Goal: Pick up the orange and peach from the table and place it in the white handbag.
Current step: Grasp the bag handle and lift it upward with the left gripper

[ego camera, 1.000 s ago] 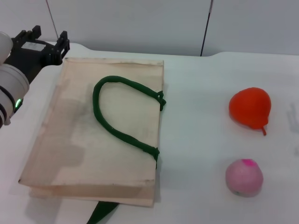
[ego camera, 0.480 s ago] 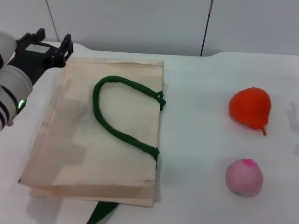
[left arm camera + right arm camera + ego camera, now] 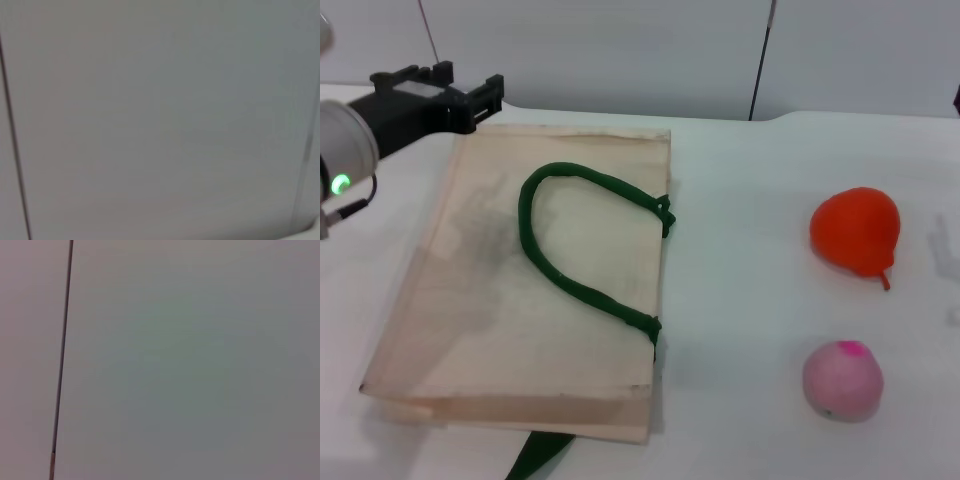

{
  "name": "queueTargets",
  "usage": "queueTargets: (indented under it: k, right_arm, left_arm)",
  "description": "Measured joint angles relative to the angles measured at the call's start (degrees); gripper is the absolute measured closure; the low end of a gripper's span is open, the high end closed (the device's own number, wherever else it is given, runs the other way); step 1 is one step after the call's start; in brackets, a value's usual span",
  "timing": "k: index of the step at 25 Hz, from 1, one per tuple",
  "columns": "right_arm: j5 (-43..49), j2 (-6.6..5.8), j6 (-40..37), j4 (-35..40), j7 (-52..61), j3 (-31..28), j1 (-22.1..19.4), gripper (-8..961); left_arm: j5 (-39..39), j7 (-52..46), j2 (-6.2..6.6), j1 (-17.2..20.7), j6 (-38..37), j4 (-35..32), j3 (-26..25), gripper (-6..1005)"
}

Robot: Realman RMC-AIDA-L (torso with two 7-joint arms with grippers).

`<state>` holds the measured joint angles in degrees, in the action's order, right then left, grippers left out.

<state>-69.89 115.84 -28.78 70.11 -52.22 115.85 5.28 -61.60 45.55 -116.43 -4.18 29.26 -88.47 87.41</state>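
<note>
The white handbag (image 3: 470, 300) lies flat on the left of the table, with its dark green handle (image 3: 570, 250) curled on top. The orange (image 3: 855, 230) sits at the right, well clear of the bag. The peach (image 3: 842, 380) sits nearer the front, below the orange in the head view. My left gripper (image 3: 470, 78) is open and empty above the bag's far left corner, pointing right. My right gripper is out of view. Both wrist views show only a grey wall.
The white table (image 3: 740, 300) has bare surface between the bag and the fruits. A grey panelled wall (image 3: 620, 50) stands behind the table. A green strap end (image 3: 535, 455) sticks out from under the bag's front edge.
My left gripper has swung to the right and turned, now reaching over the bag's far left corner. The bag and both fruits have not moved.
</note>
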Motion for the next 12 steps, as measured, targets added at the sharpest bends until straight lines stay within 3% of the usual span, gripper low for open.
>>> queueTargets:
  k: [3, 6, 12]
  right_arm:
    - [0.0, 0.0, 0.0, -0.1, 0.0, 0.0, 0.2, 285]
    - [0.0, 0.0, 0.0, -0.1, 0.0, -0.1, 0.3, 285]
    - [0.0, 0.0, 0.3, -0.1, 0.0, -0.1, 0.7, 285]
  left_arm:
    - [2.0, -3.8, -0.01, -2.1, 9.4, -1.7, -6.5, 371]
    - [8.6, -9.9, 0.0, -5.7, 18.7, -3.3, -12.5, 371]
    - [24.0, -17.9, 0.06, -16.7, 39.8, -4.0, -22.4, 371]
